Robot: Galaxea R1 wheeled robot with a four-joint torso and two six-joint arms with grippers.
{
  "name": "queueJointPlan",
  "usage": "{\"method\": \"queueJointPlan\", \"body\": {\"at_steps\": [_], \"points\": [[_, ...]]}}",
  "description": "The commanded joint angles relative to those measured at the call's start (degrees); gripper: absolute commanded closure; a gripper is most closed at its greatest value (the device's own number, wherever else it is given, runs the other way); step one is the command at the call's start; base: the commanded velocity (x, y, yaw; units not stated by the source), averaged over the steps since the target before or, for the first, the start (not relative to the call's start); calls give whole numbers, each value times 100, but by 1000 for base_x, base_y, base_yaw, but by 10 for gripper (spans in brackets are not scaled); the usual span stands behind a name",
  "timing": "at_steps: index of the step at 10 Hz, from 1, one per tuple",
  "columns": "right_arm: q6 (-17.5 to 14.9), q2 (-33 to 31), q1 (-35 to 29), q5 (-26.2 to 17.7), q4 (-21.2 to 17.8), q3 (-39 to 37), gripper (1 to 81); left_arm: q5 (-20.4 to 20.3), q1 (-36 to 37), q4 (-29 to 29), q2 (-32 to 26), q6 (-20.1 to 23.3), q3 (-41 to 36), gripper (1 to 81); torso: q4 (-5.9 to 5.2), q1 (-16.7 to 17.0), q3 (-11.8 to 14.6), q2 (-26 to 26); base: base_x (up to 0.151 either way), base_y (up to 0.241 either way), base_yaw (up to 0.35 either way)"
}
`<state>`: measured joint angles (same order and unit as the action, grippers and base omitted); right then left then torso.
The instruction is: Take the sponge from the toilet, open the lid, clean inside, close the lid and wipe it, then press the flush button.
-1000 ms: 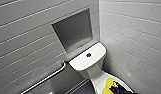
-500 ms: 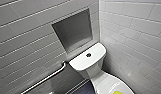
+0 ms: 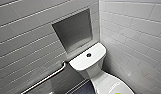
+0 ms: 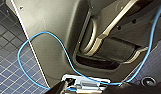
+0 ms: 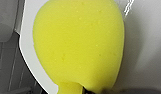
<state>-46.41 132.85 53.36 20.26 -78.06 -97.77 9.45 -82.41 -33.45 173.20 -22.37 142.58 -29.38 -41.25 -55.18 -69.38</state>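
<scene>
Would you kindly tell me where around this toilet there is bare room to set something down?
The tank top is bare on both sides of the flush button. The wall niche above it has a bare sill. It is tight between the tank and the right-hand wall, and the sponge crowds the lid.

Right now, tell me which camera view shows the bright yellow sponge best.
The right wrist view: the bright yellow soft sponge looms large there against a white surface. The head view catches just a yellow sliver at its bottom edge. The left wrist view faces the robot's body and dark tiled floor.
</scene>
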Motion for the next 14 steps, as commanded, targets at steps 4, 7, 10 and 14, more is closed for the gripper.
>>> {"method": "queueJointPlan", "body": {"at_steps": [4, 7, 10, 14], "points": [[115, -1153, 961, -453, 905, 532, 811, 453, -43, -4, -84, 22, -2, 10, 0, 0, 0, 0, 0, 0, 0], [123, -1320, 1612, -444, 1038, 584, 811, 453, -52, -12, -84, 22, -2, 10, 0, 0, 2, 0, 0, 0, 0], [115, -2171, 1561, -112, 1222, 2057, 811, 453, -43, -12, -84, 22, 6, 10, 0, 0, 2, 0, 0, 0, 0], [71, -2348, 350, 162, 1038, 2914, 811, 444, -43, -4, -84, 22, 7, 10, 0, 0, 2, 0, 0, 0, 0]]}}
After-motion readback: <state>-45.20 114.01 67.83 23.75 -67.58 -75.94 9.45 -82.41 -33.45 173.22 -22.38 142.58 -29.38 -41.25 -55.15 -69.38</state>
